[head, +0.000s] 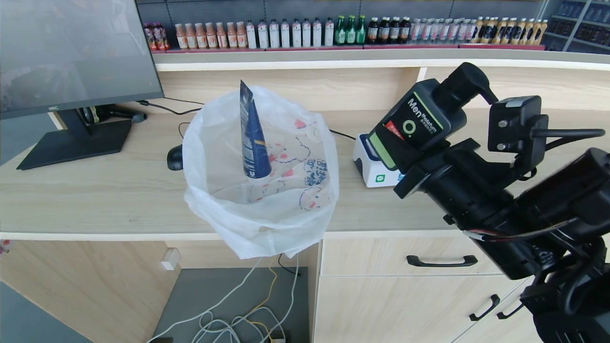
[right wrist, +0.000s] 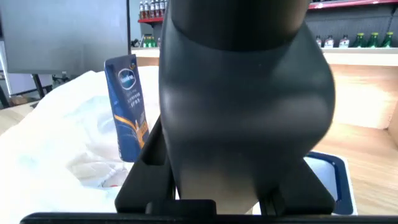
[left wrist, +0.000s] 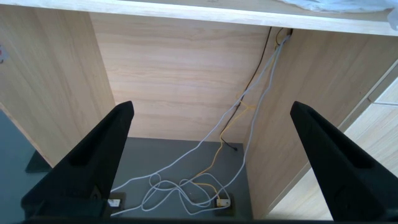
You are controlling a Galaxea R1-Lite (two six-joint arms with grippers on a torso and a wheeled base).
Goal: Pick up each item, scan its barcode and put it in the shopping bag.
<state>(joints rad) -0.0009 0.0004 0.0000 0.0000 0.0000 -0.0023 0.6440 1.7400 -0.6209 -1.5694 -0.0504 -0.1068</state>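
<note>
With the right pincer (head: 421, 159) clenched on the black bottle (head: 419, 125) over the scanner (head: 371, 169) on the desk (head: 95, 190), turn its barcode squarely toward the scanner window before carrying it to the shopping bag (head: 267, 224); the left pincer (left wrist: 211, 162) hangs released.

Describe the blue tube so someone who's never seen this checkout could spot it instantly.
On the long wooden counter, right of the monitor, sits an open white shopping bag. The dark blue tube stands nearly upright inside it, tip rising above the rim; the bottle nearby is black with a green stripe.
</note>
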